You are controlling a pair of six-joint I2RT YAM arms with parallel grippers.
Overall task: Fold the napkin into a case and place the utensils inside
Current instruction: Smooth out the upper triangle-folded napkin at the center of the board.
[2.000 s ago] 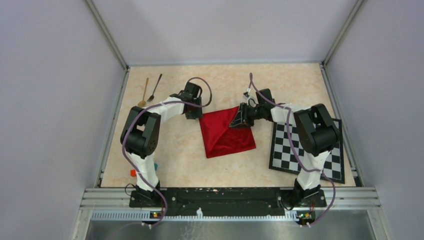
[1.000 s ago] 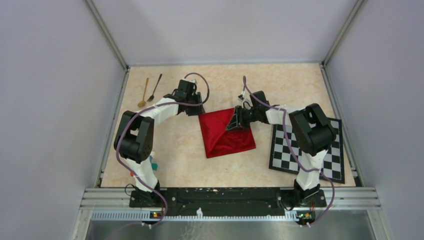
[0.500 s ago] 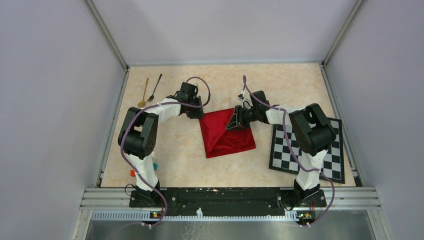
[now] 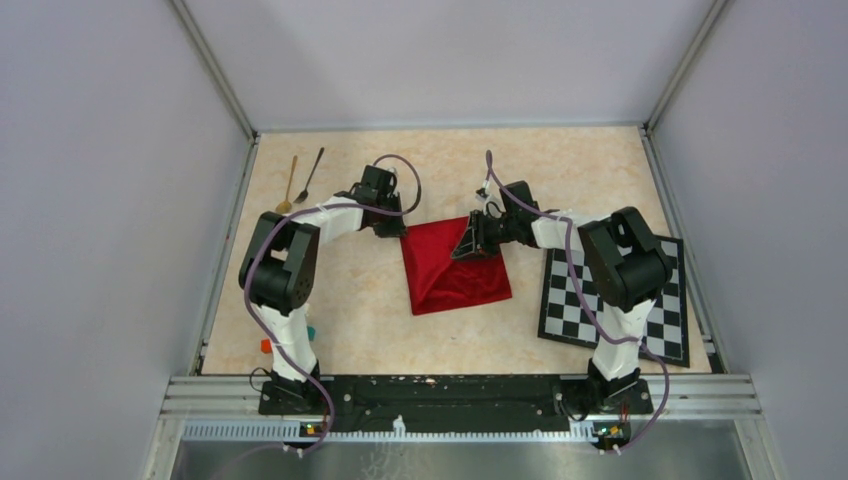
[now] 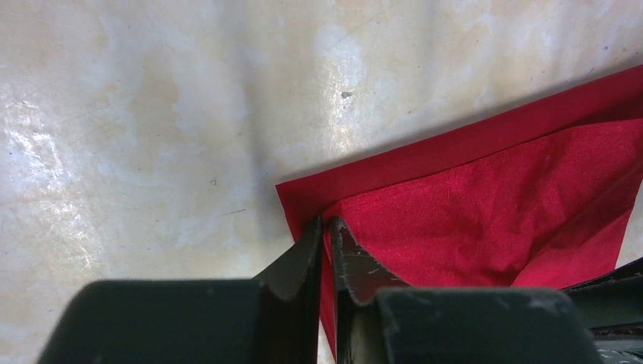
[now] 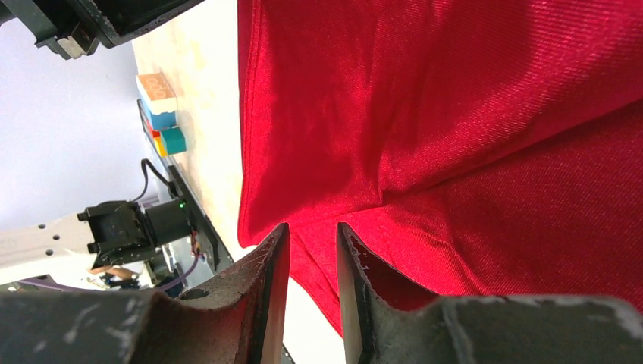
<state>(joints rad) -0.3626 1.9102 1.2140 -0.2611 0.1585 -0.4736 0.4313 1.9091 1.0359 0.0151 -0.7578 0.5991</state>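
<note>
The red napkin (image 4: 455, 268) is lying folded in the middle of the tabletop (image 4: 570, 170). The left claw (image 5: 324, 224) is pinching its far left corner. The right claw (image 6: 312, 227) is sitting over the middle of the napkin, fingers a little apart over red cloth; whether it is gripping cannot be told. The gold spoon (image 4: 289, 185) and black spoon (image 4: 310, 175) are lying far left.
</note>
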